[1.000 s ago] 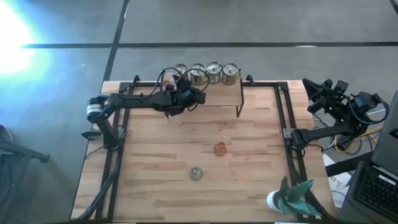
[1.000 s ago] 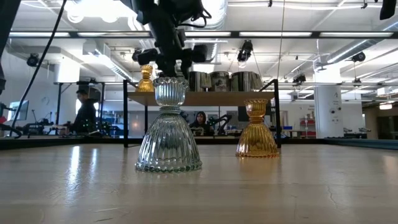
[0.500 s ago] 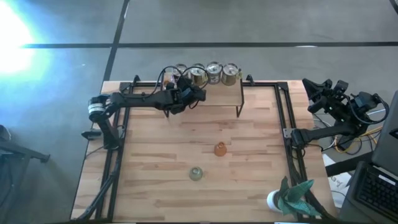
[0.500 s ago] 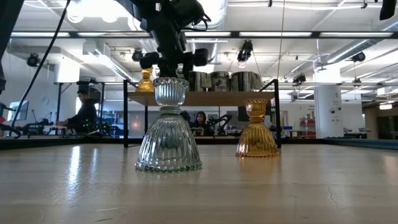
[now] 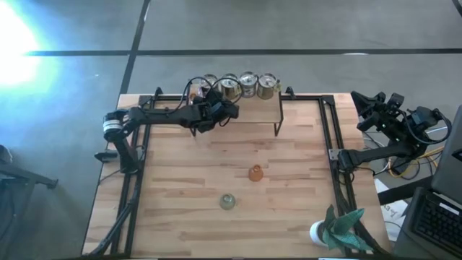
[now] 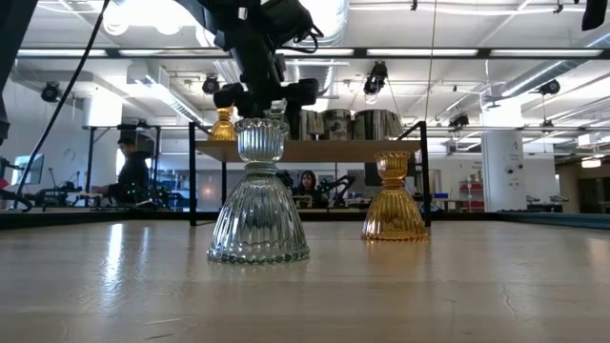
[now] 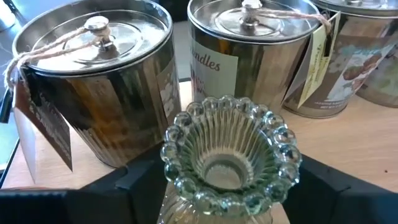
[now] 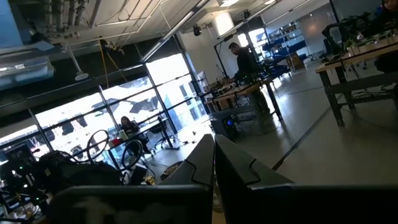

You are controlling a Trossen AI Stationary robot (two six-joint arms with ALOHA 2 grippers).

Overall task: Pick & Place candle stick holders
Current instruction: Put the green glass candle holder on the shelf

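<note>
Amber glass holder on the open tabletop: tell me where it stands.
In the high view the amber glass holder stands near the middle of the wooden table, apart from the clear glass holder, which sits nearer the front edge and toward the left arm's side.

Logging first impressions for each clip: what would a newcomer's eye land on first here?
The left gripper at the raised wooden shelf, its fingers flanking a clear glass holder in front of the row of silvery cans. Next, the clear holder and amber holder standing apart on the table. The right arm waits, folded, off the table's right edge.
</note>
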